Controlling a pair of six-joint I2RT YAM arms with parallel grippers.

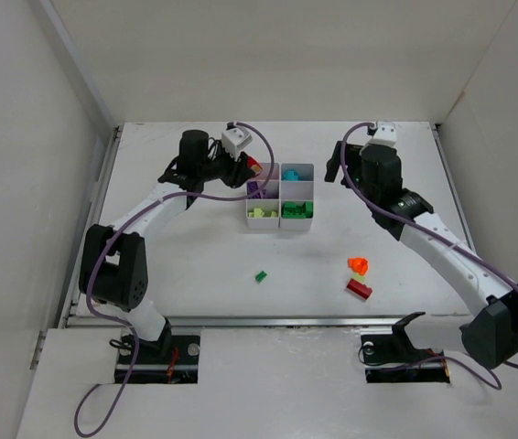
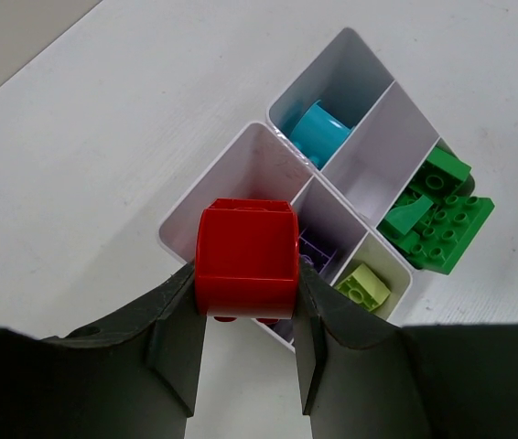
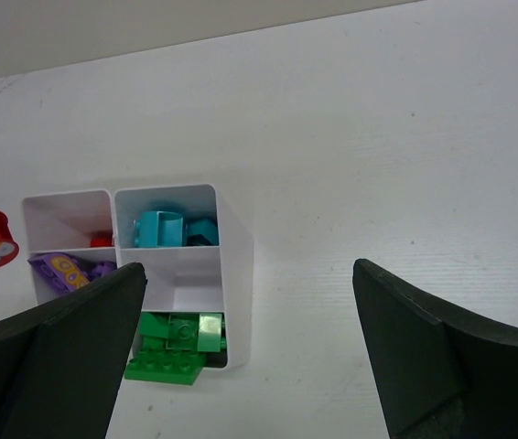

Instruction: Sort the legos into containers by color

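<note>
left jaws, arm outstretched, pinch red lego (image 2: 245,261) over tray (image 2: 237,166) corner.

Table (image 1: 195,256): white, matte surface.
Tray (image 1: 279,228): white, six compartments, stands far-centre on the table.
Green brick (image 1: 261,275): loose, nearer than the tray, well apart from it.
Orange brick (image 1: 359,265): right of centre; possibly two pieces, too small to tell.
Red brick (image 1: 359,289): just beside the orange brick, on its near side.

Tray (image 1: 279,227) on table (image 1: 195,274), bricks (image 1: 296,209) in its compartments, one loose brick (image 1: 261,275) before it, loose pair (image 1: 359,289) front-right.
</note>
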